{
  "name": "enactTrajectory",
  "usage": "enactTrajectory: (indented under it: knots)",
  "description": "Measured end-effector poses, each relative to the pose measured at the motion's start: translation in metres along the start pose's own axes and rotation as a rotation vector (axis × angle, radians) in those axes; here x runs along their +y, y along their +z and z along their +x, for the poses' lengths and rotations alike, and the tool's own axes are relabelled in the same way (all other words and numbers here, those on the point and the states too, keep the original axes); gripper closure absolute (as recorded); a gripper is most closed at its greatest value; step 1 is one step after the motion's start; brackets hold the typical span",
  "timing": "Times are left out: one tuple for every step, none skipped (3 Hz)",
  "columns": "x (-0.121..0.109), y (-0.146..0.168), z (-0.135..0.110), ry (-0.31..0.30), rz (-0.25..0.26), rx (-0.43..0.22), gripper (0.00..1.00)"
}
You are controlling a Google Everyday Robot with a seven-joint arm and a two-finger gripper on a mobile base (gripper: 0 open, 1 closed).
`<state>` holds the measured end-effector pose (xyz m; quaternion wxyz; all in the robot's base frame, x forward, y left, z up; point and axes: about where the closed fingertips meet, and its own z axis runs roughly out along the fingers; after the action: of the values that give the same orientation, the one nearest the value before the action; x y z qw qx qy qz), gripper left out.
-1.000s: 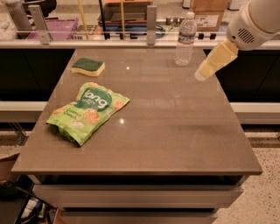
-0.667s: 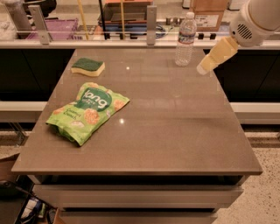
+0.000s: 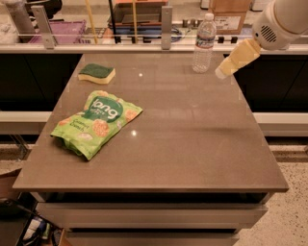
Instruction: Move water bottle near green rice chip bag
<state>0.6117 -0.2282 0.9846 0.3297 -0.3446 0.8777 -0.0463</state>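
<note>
Well back on the grey-brown table (image 3: 192,139), the water bottle (image 3: 204,43) stands upright near the far edge, right of centre, with its white cap on top and a pale label band around its middle. Just to its right, and apart from it, the gripper (image 3: 224,70) hangs well above the table. It is a pale yellow piece slanting down and to the left from the arm's white rounded housing (image 3: 281,21). Whether the gripper is wide or narrow I cannot tell, and it holds nothing.

The green rice chip bag (image 3: 96,124) lies flat and crinkled on the left half of the table, nearer the front and well apart from the bottle. Its dark green patch with white lettering points toward the far side. Beyond the bag, near the far left corner, lies a green-and-yellow sponge (image 3: 96,73). It sits to the far side of the straight line between the bottle and the bag, not on it.

Behind the table runs a pale ledge with upright metal posts (image 3: 166,28). Past the ledge are a purple bin (image 3: 72,31) and a cardboard box (image 3: 226,14).
</note>
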Motion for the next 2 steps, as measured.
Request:
enactTrajectory:
  knots:
    - [-0.013,0.013,-0.017,0.042,0.024,-0.099,0.00]
    - [-0.029,0.033,-0.042,0.092,0.038,-0.215,0.00]
